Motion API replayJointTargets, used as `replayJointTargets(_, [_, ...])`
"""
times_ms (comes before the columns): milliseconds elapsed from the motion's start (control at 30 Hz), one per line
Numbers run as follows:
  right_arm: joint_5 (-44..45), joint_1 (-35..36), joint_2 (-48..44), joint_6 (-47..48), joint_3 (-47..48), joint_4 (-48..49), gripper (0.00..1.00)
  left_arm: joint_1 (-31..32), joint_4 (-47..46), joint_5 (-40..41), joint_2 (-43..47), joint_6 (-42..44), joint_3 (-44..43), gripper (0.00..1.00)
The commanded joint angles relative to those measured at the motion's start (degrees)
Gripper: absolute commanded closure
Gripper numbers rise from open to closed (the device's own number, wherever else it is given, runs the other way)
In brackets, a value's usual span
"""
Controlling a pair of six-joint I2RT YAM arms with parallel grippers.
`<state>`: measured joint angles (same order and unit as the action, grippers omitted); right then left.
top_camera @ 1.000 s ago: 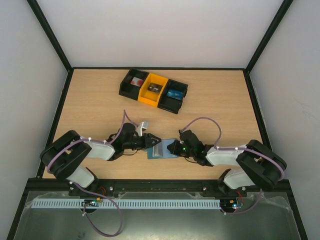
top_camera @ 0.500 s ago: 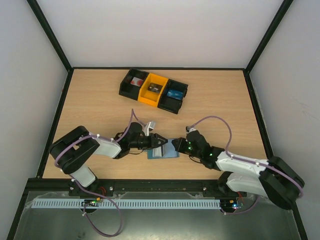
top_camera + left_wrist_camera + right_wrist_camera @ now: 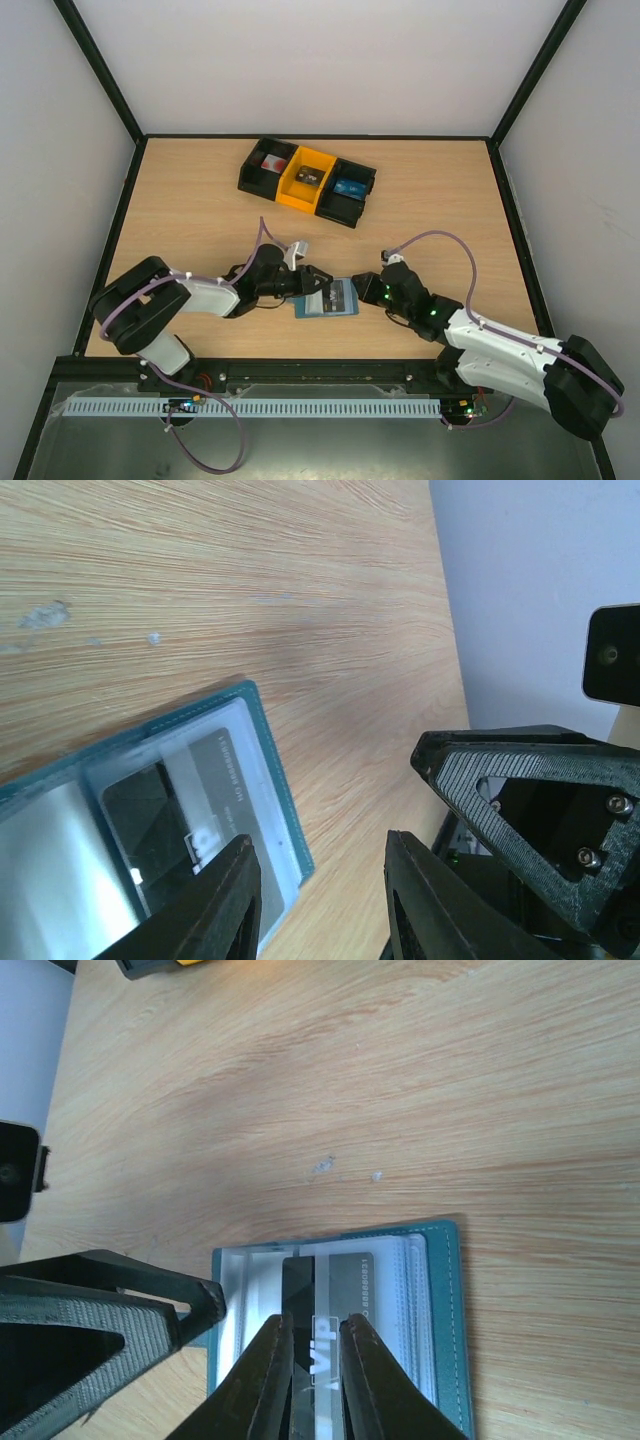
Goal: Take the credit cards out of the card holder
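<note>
The slate-blue card holder [image 3: 318, 303] lies open on the table between both grippers, its clear sleeves up. In the right wrist view a grey-and-black card [image 3: 345, 1270] marked VIP sits in the sleeves of the card holder [image 3: 445, 1310]. My right gripper [image 3: 315, 1322] hovers over this card with a narrow gap, and the VIP strip shows in that gap. Whether it pinches anything is unclear. My left gripper [image 3: 318, 845] has its jaws apart over the holder's corner [image 3: 250, 740], one finger above the card [image 3: 215, 780]. From above, the left gripper [image 3: 315, 281] and right gripper [image 3: 362, 291] face each other.
A black-and-yellow compartment tray [image 3: 290, 195] stands at the back centre, with small items inside, one of them bright blue [image 3: 350, 187]. The right gripper's finger [image 3: 500, 780] fills the right of the left wrist view. Purple cables loop over both arms.
The right arm has stretched out and its gripper has drawn back to the right. A dark card now shows in the holder's right half. The left gripper shifted slightly right.
</note>
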<state>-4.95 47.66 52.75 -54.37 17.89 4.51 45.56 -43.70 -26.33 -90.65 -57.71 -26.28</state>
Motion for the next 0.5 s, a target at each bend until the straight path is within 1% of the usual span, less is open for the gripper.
replayJointTargets(0, [-1.5, 0.2, 2.1, 1.1, 1.4, 0.8, 0.84, -0.4, 4.8, 3.6, 2.3, 3.1, 0.5, 0.63])
replayJointTargets(100, [-4.1, 0.2, 5.0, 1.5, 2.1, 2.2, 0.84, -0.4, 6.2, 5.1, 2.4, 3.6, 1.2, 0.63])
replayJointTargets(333, [-8.5, 0.2, 11.8, 1.3, 2.6, 6.1, 0.85, -0.6, 3.3, 4.0, -0.3, 2.6, 2.0, 0.63])
replayJointTargets(467, [-8.9, 0.2, 14.0, 1.5, 2.9, 6.8, 0.85, -0.6, 2.1, 3.3, -1.9, 2.1, 2.1, 0.63])
